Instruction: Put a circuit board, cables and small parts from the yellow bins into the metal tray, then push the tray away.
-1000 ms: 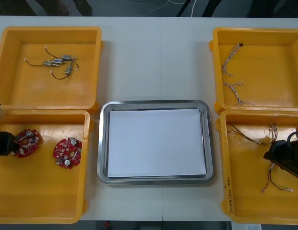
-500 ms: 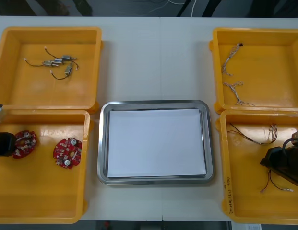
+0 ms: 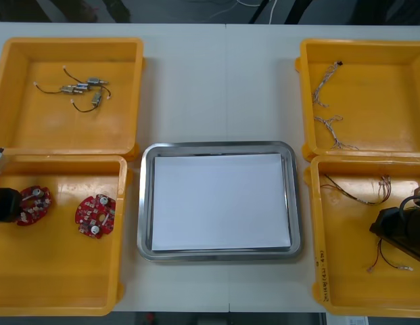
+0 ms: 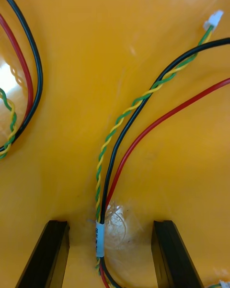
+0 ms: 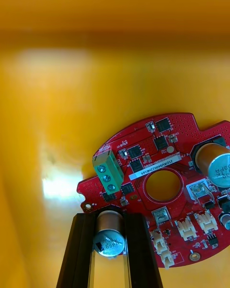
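Observation:
A round red circuit board lies in the near left yellow bin. My left gripper is shut on the silver can-shaped part at the board's edge. From the front, that gripper sits at the bin's left wall, touching the board. A second red board lies beside it. My right gripper is open, low over the near right bin's floor. A bundle of black, red and twisted yellow-green cable runs between its fingers. From the front, the right gripper is over those cables.
The metal tray, white inside, lies between the bins. The far left bin holds small metal parts. In the far right bin are twisted cables. More cables lie in the near right bin.
My left gripper has shut on the board's silver part, and the board has shifted slightly left. My right gripper has moved a little nearer the table's front edge, over the cables.

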Robot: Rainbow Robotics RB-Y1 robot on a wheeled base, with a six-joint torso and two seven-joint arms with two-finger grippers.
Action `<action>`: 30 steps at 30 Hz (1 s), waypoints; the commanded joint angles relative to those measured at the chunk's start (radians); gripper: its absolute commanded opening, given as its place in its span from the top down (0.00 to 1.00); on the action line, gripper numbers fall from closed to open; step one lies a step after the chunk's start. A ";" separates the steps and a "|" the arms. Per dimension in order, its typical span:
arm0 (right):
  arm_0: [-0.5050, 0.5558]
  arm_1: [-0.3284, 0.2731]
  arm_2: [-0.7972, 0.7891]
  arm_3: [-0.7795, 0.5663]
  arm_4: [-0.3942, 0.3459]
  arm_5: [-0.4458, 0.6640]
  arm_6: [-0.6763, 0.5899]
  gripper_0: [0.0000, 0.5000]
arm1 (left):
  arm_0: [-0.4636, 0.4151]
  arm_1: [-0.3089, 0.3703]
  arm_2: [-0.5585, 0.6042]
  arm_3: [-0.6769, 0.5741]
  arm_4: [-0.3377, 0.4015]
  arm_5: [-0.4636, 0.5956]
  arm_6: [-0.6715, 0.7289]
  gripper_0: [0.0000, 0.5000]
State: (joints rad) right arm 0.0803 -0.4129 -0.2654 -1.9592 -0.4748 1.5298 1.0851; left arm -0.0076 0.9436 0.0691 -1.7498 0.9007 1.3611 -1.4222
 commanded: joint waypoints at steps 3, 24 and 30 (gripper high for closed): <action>0.032 0.011 0.020 -0.007 0.018 -0.017 -0.028 0.00 | -0.011 0.050 0.040 -0.086 0.020 0.059 0.020 1.00; 0.030 -0.012 -0.028 -0.133 -0.004 0.007 -0.005 1.00 | 0.215 0.050 0.020 -0.249 -0.003 -0.088 0.026 1.00; 0.009 -0.058 -0.063 -0.254 -0.022 0.148 -0.005 1.00 | 0.221 0.050 -0.012 -0.249 -0.029 -0.122 0.034 1.00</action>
State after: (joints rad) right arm 0.0890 -0.4216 -0.2840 -2.1415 -0.4783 1.6269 1.0853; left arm 0.1909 0.9479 0.0735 -1.9718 0.8889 1.2545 -1.4217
